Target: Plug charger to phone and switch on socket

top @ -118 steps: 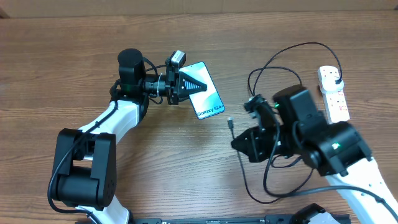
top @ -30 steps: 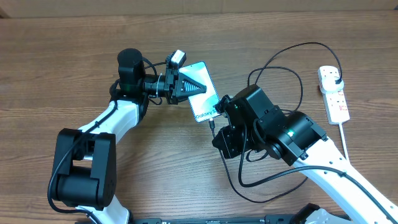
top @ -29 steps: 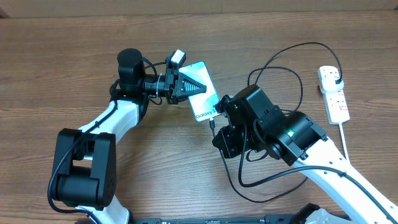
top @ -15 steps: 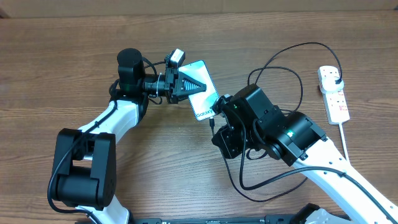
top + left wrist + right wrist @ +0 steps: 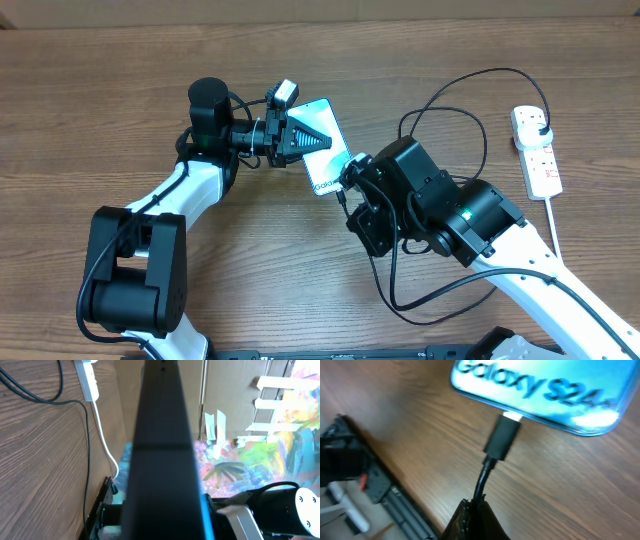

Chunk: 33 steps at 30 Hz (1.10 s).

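The phone (image 5: pixel 328 160) has a cyan screen with dark "Galaxy S24" text and is held tilted above the table. My left gripper (image 5: pixel 305 140) is shut on its far end; in the left wrist view the phone's dark edge (image 5: pixel 160 450) fills the middle. My right gripper (image 5: pixel 479 510) is shut on the charger cable just behind its black connector tip (image 5: pixel 503 439), whose metal end touches the phone's bottom edge (image 5: pixel 545 395). The charger cable (image 5: pixel 440 95) loops back to a white plug (image 5: pixel 541 129) seated in the white socket strip (image 5: pixel 536 150).
The socket strip's white cord (image 5: pixel 553 215) runs down the right side. Slack black cable (image 5: pixel 420 310) hangs in loops under my right arm. In the left wrist view the strip (image 5: pixel 89 380) and its cord lie on the wooden table.
My right gripper moved left a little to the phone's bottom edge, carrying the connector tip up to the phone's port. The left gripper and phone stayed put.
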Tool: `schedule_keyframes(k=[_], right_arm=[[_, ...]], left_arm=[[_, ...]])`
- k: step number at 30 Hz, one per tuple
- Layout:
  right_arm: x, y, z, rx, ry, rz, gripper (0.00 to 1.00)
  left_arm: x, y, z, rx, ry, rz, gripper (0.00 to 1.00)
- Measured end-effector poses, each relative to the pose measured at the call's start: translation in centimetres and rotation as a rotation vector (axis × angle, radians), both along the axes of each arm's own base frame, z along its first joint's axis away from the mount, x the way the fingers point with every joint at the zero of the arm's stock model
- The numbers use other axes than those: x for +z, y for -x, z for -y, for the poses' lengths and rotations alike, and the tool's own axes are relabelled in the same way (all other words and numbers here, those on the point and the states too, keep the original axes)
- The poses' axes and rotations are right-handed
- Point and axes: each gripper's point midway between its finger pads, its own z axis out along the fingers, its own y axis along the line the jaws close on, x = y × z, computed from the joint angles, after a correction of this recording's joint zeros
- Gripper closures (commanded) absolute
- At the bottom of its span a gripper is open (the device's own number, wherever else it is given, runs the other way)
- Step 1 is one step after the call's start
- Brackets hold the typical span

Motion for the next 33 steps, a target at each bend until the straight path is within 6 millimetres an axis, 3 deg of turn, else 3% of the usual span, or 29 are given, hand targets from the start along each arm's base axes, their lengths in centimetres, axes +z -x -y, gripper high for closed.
schedule_keyframes(k=[12, 16, 23, 27, 30, 33], right_arm=[[0.1, -1.4, -0.1, -0.049, -0.002, 0.048, 0.96], [0.7, -2.2, -0.5, -0.074, -0.028, 0.078, 0.74], [0.5, -2.2, -0.2, -0.130, -0.027, 0.044, 0.62], [0.5, -1.5, -0.6, -0.137, -0.057, -0.003, 0.63], [0.6, -1.2, -0.9, -0.139, -0.077, -0.031, 0.73], [0.7, -0.8, -1.2, -0.141, -0.086, -0.048, 0.73]], left_arm=[[0.0, -1.0, -0.4, 0.048, -0.006, 0.007, 0.96], [0.1, -0.6, -0.3, 0.027, -0.003, 0.006, 0.96], [0.3, 0.4, 0.2, -0.028, 0.006, 0.014, 0.96], [0.3, 0.5, 0.2, -0.032, 0.010, 0.036, 0.96], [0.3, 0.5, 0.2, -0.033, 0.011, 0.042, 0.96], [0.3, 0.5, 0.2, -0.032, 0.012, 0.049, 0.96]])
